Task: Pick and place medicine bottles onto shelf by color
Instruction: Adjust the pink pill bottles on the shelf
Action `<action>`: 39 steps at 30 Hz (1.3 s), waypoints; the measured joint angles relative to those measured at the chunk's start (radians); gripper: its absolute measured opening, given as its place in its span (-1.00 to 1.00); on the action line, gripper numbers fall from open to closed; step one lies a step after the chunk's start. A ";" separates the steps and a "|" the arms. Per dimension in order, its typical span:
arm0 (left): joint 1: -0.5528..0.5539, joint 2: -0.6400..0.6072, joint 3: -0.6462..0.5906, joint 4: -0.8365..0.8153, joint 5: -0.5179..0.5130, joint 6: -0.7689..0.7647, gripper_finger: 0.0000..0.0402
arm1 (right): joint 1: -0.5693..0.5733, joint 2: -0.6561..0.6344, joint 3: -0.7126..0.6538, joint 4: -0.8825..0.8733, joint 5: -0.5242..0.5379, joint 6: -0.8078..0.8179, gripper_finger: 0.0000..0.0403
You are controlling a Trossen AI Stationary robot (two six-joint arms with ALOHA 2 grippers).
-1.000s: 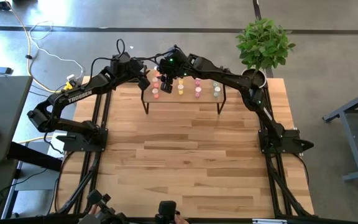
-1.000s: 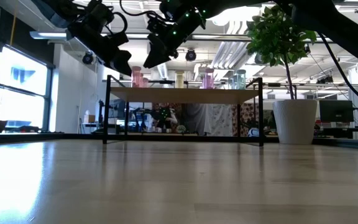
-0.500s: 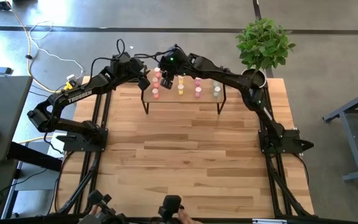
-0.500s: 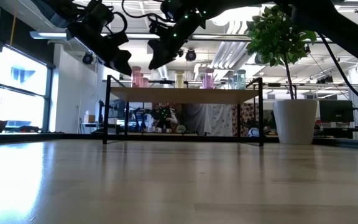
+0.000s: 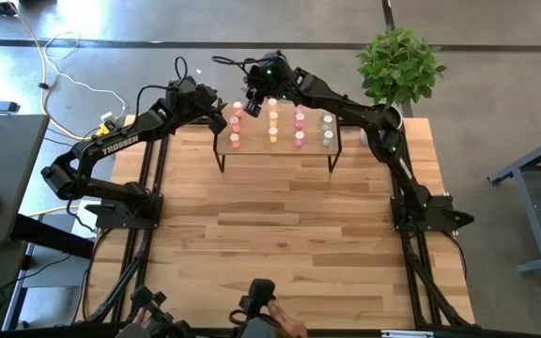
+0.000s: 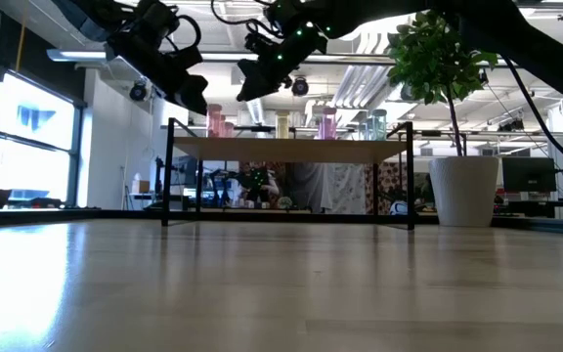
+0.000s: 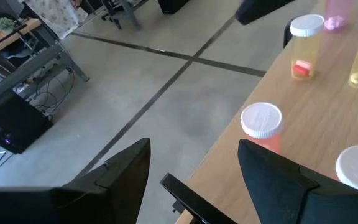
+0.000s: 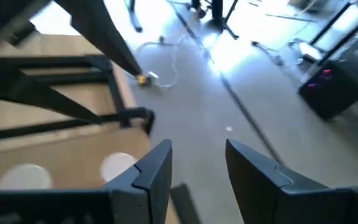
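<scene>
The shelf [image 5: 280, 151] stands at the table's far middle on thin black legs. The medicine bottles stand upright on its top in colour columns: red-orange [image 5: 236, 141] at the left, then yellow [image 5: 273, 131], pink [image 5: 300, 132] and pale green [image 5: 328, 133]. My right gripper [image 5: 252, 99] hovers open and empty above the shelf's far left corner; its wrist view shows the open fingers [image 8: 197, 150] over white caps [image 8: 118, 165]. My left gripper [image 5: 216, 118] is open and empty just off the shelf's left end, with a red-orange bottle [image 7: 261, 122] ahead of it [image 7: 194, 150].
A potted plant [image 5: 397, 66] stands at the table's far right corner, right of the shelf. Black arm frames run along the table's left and right sides. A person's hand [image 5: 272, 319] shows at the near edge. The wood in front of the shelf is bare.
My right gripper has risen and drawn back toward the table's far edge, away from the red-orange column at the shelf's left end. The far red-orange bottle now shows uncovered on the shelf.
</scene>
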 joint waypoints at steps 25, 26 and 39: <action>0.001 0.000 0.000 -0.048 0.008 0.000 0.17 | 0.025 0.050 -0.003 -0.128 -0.023 0.036 -0.29; 0.001 0.000 0.000 -0.048 0.008 0.000 0.17 | 0.025 0.050 -0.003 -0.129 -0.023 0.035 -0.29; 0.001 0.000 0.000 -0.048 0.017 0.000 0.17 | 0.023 0.071 -0.001 -0.116 -0.024 0.033 -0.29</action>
